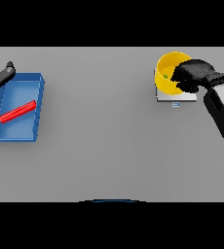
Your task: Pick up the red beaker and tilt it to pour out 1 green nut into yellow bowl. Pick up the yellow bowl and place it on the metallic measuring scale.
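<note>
The yellow bowl (165, 69) sits on the metallic measuring scale (176, 99) at the far right, with a green nut (165, 76) inside it. My right hand (192, 75) is at the bowl's right rim, its dark fingers curled round the wall. A red beaker (17, 112) lies on its side inside a blue bin (38, 104) at the far left. My left hand (2, 76) shows at the left edge, just above the bin's back corner, holding nothing.
The blue bin takes up the left side of the grey table (104, 136). The scale's small display (176, 104) faces the front. My right forearm (221, 114) runs in from the right edge.
</note>
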